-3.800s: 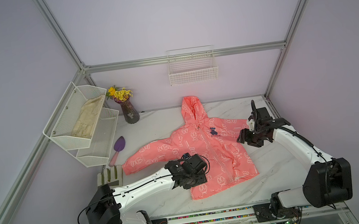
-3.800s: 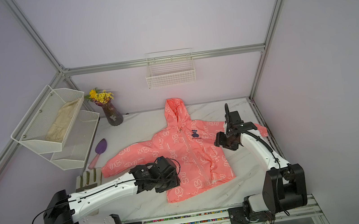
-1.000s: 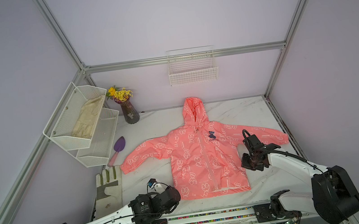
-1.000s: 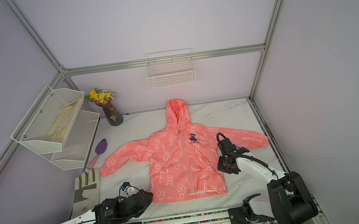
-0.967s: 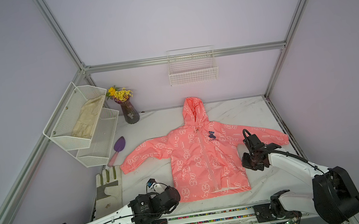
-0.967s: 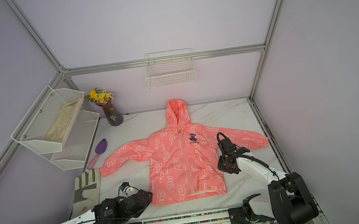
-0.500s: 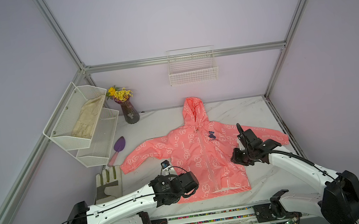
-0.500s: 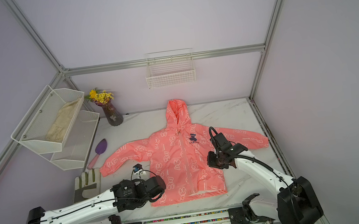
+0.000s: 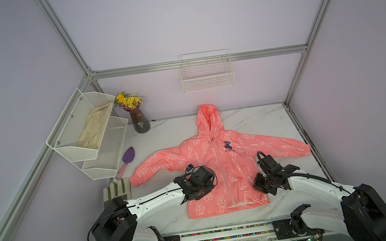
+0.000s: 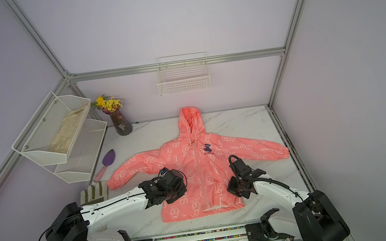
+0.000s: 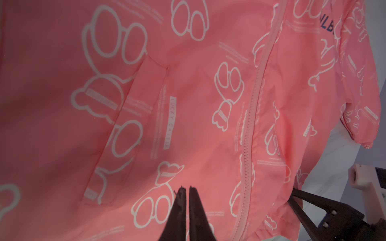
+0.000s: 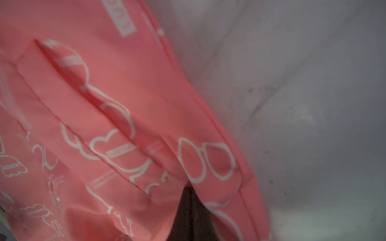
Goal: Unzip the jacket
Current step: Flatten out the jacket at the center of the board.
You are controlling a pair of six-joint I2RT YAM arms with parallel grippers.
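The coral-pink jacket (image 9: pixel 233 169) (image 10: pixel 208 169) lies flat on the marble table in both top views, hood to the back and sleeves spread. Its zipper (image 9: pixel 224 172) (image 11: pixel 250 116) is closed down to the hem, and the ring pull (image 9: pixel 210 137) sits at the collar. My left gripper (image 9: pixel 211 185) (image 11: pixel 186 188) is shut, its tips a little above the front panel just left of the zipper, with no cloth seen between them. At the jacket's lower right side, my right gripper (image 9: pixel 257 187) (image 12: pixel 189 194) is shut on the fabric, which bunches over its tips.
A vase of yellow flowers (image 9: pixel 140 123) and a purple trowel (image 9: pixel 128 157) stand at the back left. A wire shelf (image 9: pixel 69 147) holds a beige cloth there. A work glove (image 9: pixel 117 189) lies by the left sleeve. A wire basket (image 9: pixel 207 75) hangs on the back wall.
The right arm has moved down from the right sleeve to the jacket's lower half. Both grippers have closed. The jacket has been straightened since the earliest frames.
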